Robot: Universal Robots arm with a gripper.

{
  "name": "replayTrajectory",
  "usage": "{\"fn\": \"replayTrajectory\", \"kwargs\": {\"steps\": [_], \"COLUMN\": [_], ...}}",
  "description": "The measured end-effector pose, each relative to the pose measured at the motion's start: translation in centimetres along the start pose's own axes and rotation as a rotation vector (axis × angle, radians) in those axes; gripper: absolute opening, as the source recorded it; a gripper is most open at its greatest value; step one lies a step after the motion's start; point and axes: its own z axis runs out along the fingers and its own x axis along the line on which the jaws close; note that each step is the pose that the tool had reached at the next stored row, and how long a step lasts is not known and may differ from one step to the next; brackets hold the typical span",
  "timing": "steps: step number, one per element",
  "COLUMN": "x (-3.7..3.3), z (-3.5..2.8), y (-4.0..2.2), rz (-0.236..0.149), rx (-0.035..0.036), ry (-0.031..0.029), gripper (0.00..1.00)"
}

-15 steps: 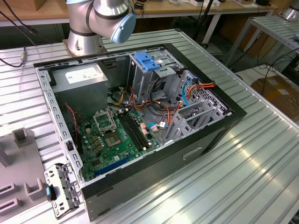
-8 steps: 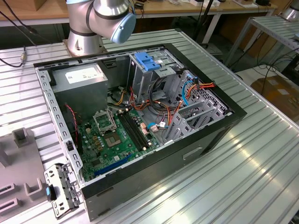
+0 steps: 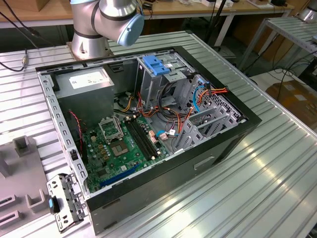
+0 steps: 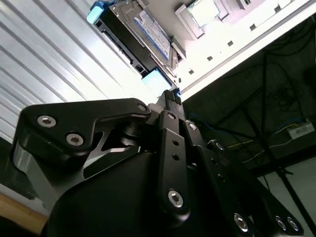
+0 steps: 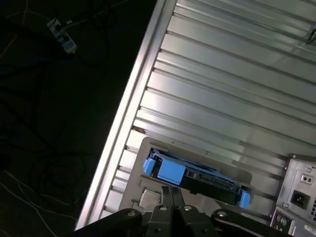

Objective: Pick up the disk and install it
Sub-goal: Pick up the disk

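The disk (image 5: pixel 197 178) is a dark drive with blue side rails, resting on a grey holder plate (image 5: pixel 148 148) on the ribbed aluminium table. The second wrist view shows the disk's (image 4: pixel 144 30) white-and-blue label. My gripper (image 5: pixel 170 191) hovers well above the disk and is apart from it. The black fingertips (image 4: pixel 171 95) are pressed together with nothing between them. In the exterior view the open computer case (image 3: pixel 218 148) lies on its side, with a blue-topped drive bay (image 3: pixel 156 65) at its far end.
A grey power-supply box (image 3: pixel 86 82) sits in the case's far corner in the exterior view. Orange and red cables (image 3: pixel 163 111) run over the motherboard (image 3: pixel 119 148). The case's back panel (image 5: pixel 298 195) stands close beside the holder. The table edge (image 5: pixel 126 118) drops to a dark floor.
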Motion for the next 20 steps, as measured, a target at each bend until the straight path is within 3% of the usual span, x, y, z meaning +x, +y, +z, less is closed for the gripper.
{"fn": "replayTrajectory", "kwargs": {"steps": [4,8,10,16,20], "x": [0.0,0.0,0.0,0.0,0.0], "z": [0.0,0.0,0.0,0.0,0.0], "y": [0.0,0.0,0.0,0.0,0.0], "rz": [-0.084,-0.207,-0.242,-0.441,-0.516], "rx": [-0.0018,-0.0045,-0.0052,-0.0095,-0.0105], "ry": [0.0038,0.0093,0.0109,0.0197,0.0236], "gripper": [0.11,0.11,0.11,0.11,0.11]}}
